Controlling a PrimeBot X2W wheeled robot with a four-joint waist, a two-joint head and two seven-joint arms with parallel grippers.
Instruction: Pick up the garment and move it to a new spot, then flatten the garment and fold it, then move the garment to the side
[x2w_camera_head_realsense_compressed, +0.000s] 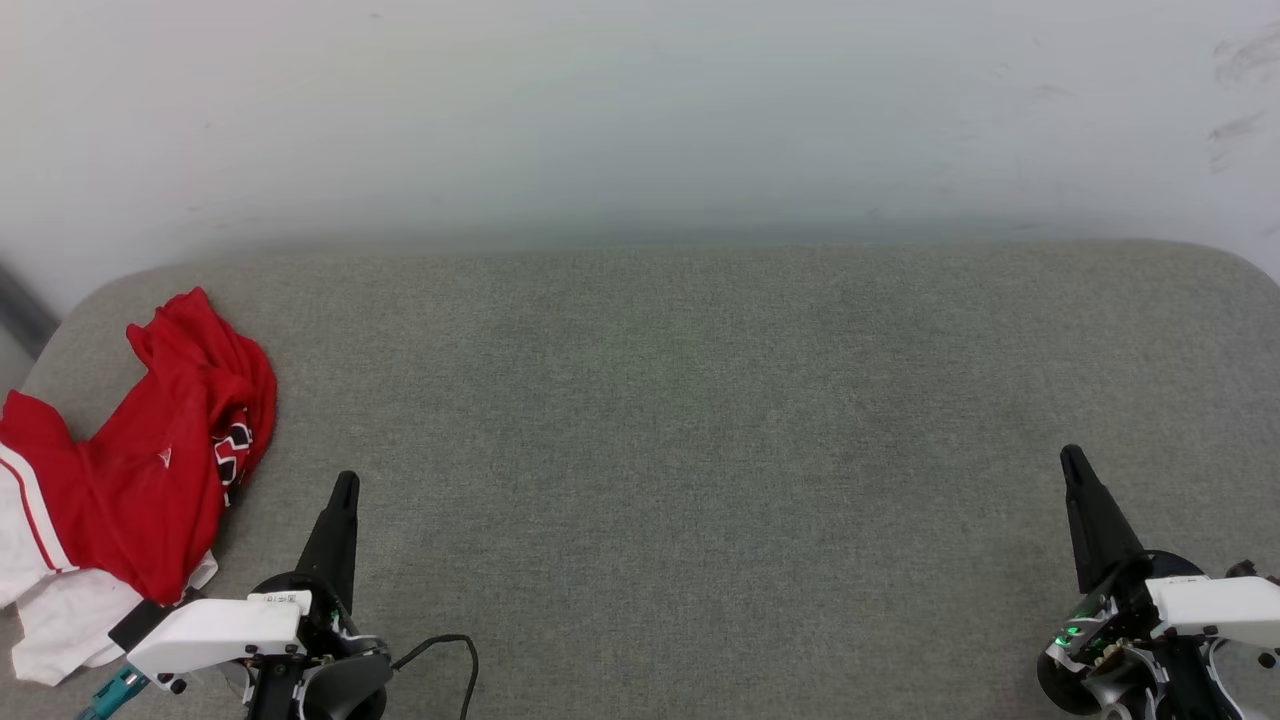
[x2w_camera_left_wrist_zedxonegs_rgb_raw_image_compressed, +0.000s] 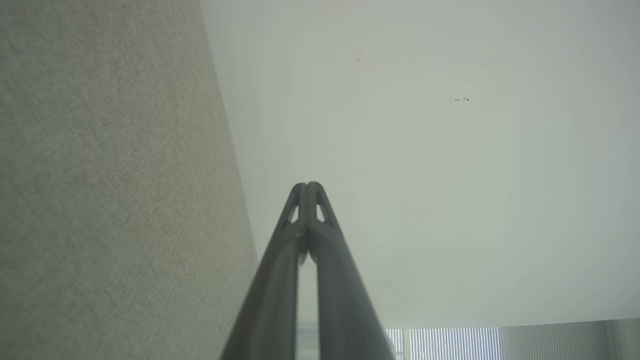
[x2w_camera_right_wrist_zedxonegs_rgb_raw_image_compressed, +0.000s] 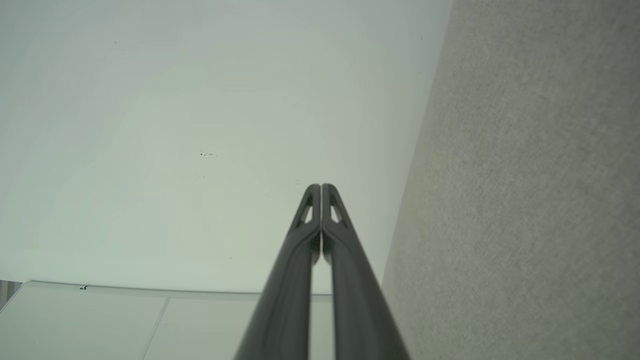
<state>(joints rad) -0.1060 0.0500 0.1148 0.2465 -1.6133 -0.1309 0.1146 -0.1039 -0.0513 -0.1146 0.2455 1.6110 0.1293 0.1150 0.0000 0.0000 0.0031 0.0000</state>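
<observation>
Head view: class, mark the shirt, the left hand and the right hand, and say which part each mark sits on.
shirt (x2w_camera_head_realsense_compressed: 130, 480): head view, on the red body cloth.
left hand (x2w_camera_head_realsense_compressed: 346, 482): head view, at the shut fingertips.
right hand (x2w_camera_head_realsense_compressed: 1072, 457): head view, at the shut fingertips.

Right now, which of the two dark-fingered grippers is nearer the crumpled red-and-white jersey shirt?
The left gripper, close beside the red-and-white shirt; the right gripper sits far across the grey fabric surface.

The garment (x2w_camera_head_realsense_compressed: 130, 480) is cut off at left, lettering mostly hidden.
</observation>
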